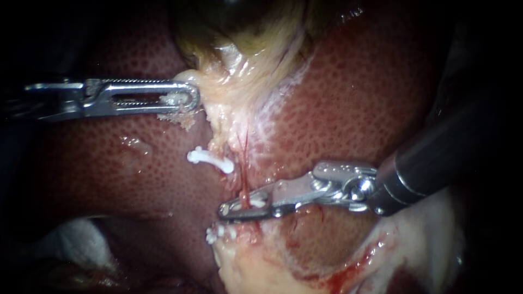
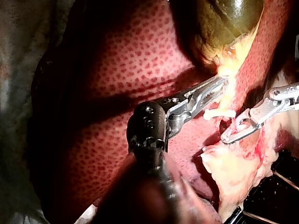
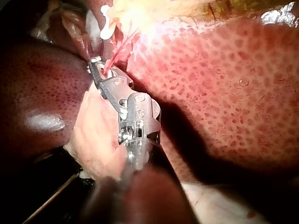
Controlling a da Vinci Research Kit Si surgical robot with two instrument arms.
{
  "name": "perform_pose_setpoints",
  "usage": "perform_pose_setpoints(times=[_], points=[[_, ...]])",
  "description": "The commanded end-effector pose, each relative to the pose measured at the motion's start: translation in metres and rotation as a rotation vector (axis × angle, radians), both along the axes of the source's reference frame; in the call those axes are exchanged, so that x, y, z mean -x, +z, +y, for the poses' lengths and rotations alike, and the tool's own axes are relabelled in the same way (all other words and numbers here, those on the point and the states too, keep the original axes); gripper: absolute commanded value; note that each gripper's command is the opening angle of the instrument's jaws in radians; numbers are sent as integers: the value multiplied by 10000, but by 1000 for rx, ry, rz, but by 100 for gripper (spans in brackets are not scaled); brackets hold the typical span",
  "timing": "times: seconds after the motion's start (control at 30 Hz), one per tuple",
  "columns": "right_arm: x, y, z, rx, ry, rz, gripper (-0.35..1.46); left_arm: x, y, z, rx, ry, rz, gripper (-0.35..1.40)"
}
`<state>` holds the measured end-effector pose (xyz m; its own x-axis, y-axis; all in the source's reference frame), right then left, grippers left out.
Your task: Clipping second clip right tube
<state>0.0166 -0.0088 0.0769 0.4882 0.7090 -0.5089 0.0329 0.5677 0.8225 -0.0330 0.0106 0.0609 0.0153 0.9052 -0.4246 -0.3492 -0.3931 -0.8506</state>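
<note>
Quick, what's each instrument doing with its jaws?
Left instrument: shut on tissue.
Right instrument: shut on a clip around the tube.

Liver (image 1: pixel 381 98): dark red, mottled, fills bg. Gallbladder (image 1: pixel 239 22): greenish, just past left instrument (image 1: pixel 190 99) tip. Pale fatty tissue (image 1: pixel 256 71): runs from that tip down past right instrument (image 1: pixel 229 211) tip, blood-streaked at lower end. Whitish cloth (image 1: pixel 76 239): blurred, well apart from both.

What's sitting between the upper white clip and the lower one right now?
The right instrument, its jaws closed on the thin red tube; the endoscope view shows it.
</note>
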Motion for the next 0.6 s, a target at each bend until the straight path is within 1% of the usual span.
perform_pose_setpoints(times=[0.03, 0.6], points=[[0, 0, 0, -11, 2, -3, -35, 0, 0, 0, 0, 0, 0, -35], [6, -1, -1, -25, 2, -11, -35, 0, 2, 0, 0, 0, 0, -35]])
